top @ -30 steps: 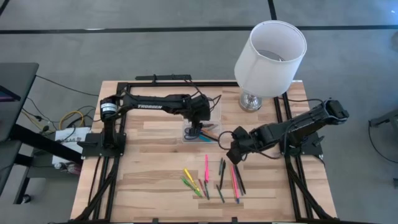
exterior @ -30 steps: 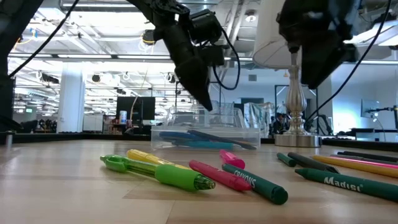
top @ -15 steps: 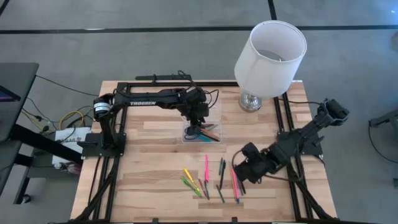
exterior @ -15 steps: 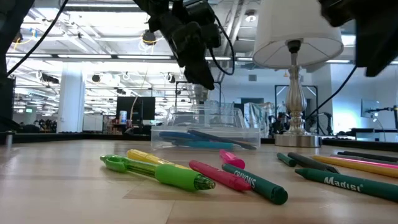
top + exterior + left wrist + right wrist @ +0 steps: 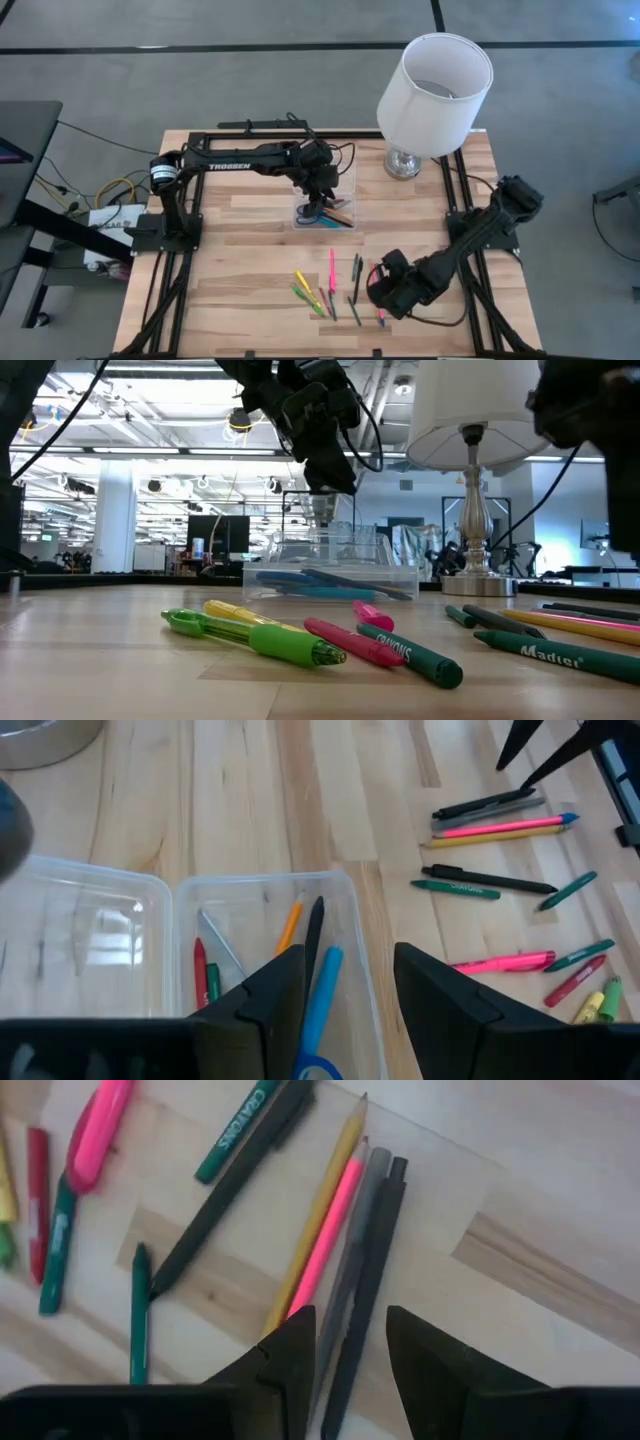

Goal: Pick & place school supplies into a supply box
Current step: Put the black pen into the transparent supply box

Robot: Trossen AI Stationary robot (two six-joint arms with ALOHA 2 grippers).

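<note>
- Right tool [image 5: 381, 297] has travelled from beside the supply box [image 5: 322, 214] down to the near end of the loose row on the counter [image 5: 250, 250]. It now hangs over the rightmost cluster, jaws parted and empty.
- Its wrist view places the fingers astride a grey pen [image 5: 352, 1280], with a pink pencil [image 5: 325, 1240], a yellow pencil [image 5: 318, 1210] and a black pen [image 5: 368, 1285] close alongside.
- Left tool [image 5: 314, 207] has shifted only slightly; it hovers over the box, jaws apart, holding nothing.
- Box contents visible: blue-handled scissors [image 5: 320, 1010], an orange pencil [image 5: 289, 925] and a black pen [image 5: 313, 935].
- Meaning: a pick from the right cluster appears to be next. Tight spacing probably risks catching two items.
</note>
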